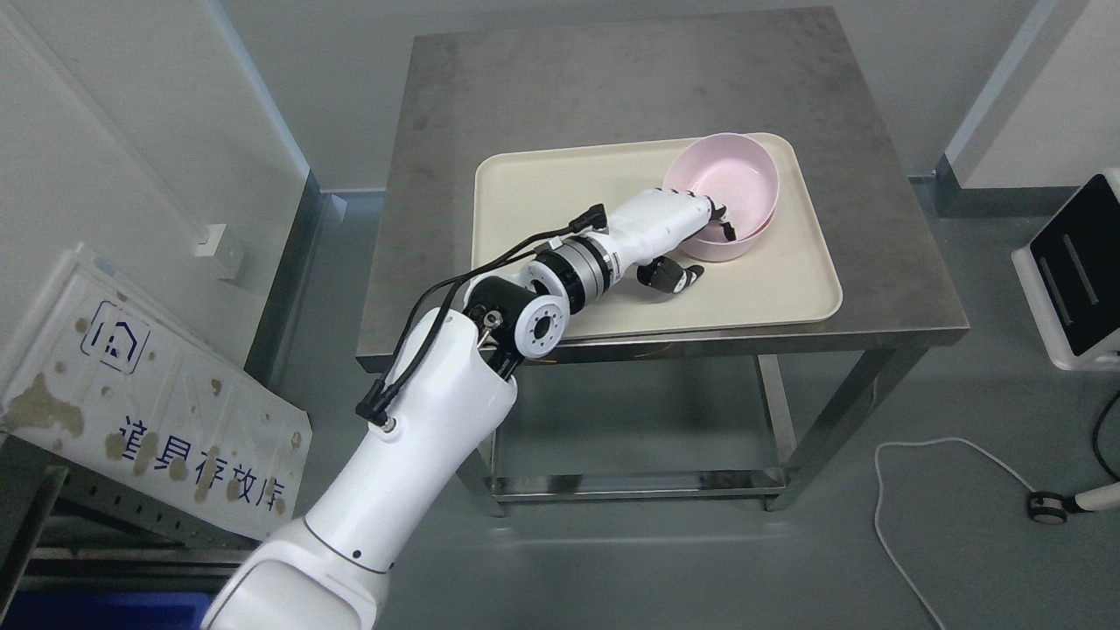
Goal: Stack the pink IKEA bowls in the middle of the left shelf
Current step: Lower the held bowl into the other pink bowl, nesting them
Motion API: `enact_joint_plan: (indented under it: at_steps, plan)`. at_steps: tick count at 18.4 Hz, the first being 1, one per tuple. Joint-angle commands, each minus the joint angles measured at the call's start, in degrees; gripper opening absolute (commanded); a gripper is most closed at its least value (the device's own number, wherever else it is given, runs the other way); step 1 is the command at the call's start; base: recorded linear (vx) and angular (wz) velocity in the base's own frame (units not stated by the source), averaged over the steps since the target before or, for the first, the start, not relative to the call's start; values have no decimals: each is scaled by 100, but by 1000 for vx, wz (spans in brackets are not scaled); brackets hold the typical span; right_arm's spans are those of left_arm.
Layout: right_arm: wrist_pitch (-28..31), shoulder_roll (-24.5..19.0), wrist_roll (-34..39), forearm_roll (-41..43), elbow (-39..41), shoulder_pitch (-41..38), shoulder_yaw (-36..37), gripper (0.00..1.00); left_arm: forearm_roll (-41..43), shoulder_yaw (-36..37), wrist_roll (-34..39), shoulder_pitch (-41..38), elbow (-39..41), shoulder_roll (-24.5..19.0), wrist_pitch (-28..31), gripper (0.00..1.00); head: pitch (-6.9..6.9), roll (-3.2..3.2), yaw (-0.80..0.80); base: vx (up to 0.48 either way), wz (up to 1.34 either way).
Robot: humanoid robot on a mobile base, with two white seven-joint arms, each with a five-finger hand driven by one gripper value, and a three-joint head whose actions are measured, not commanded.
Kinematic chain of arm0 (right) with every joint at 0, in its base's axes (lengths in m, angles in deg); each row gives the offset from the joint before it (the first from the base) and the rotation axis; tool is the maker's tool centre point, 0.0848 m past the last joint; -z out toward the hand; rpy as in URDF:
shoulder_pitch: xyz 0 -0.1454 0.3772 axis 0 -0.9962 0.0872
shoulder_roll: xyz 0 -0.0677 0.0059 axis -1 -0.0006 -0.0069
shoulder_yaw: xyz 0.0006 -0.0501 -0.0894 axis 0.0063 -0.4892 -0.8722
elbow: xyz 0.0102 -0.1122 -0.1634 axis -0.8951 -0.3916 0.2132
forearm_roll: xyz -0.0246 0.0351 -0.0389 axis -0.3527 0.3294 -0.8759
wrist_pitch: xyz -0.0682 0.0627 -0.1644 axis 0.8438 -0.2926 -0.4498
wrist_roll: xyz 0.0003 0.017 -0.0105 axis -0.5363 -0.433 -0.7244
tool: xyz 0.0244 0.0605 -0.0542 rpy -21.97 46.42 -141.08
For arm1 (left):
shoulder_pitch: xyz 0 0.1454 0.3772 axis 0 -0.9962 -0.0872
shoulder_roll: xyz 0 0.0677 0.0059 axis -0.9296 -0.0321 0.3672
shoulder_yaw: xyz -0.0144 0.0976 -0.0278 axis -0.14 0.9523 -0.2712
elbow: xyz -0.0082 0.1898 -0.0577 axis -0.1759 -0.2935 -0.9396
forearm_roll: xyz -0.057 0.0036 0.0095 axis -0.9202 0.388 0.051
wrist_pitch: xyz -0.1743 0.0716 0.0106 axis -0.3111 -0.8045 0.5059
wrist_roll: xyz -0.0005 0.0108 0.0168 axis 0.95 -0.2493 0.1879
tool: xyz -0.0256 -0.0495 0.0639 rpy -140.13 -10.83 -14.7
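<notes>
A pink bowl (731, 179) stands at the far right end of a cream tray (542, 188) on a steel table (612, 79). It looks slightly tipped toward me. My left arm reaches in from the lower left across the tray. My left hand (709, 252) is at the bowl's near rim. Its fingers (724, 229) hook over the rim into the bowl, and the thumb (674, 276) curls under the outside wall. The hand covers part of the near rim. The right arm is out of view.
The table has a lower shelf bar (630, 481). A white panel with blue characters (149, 402) leans at the lower left. A white device with a dark screen (1076, 271) stands at the right, and a white cable (954, 455) lies on the floor.
</notes>
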Motion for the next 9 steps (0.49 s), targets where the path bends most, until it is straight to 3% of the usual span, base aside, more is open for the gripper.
enact_joint_plan:
  at_steps: [1, 4, 9]
  plan:
    - [2, 100, -2, -44, 0, 0, 53, 100, 54, -555, -13, 9, -35, -102, -519, 0, 0, 0, 0, 0, 0]
    - [2, 100, -2, -44, 0, 0, 62, 100, 37, -784, 13, 0, -9, -102, -616, 0, 0, 0, 0, 3, 8]
    - [2, 100, -2, -44, 0, 0, 62, 100, -226, -1697, -57, -35, 448, -102, -1477, 1, 0, 0, 0, 0, 0]
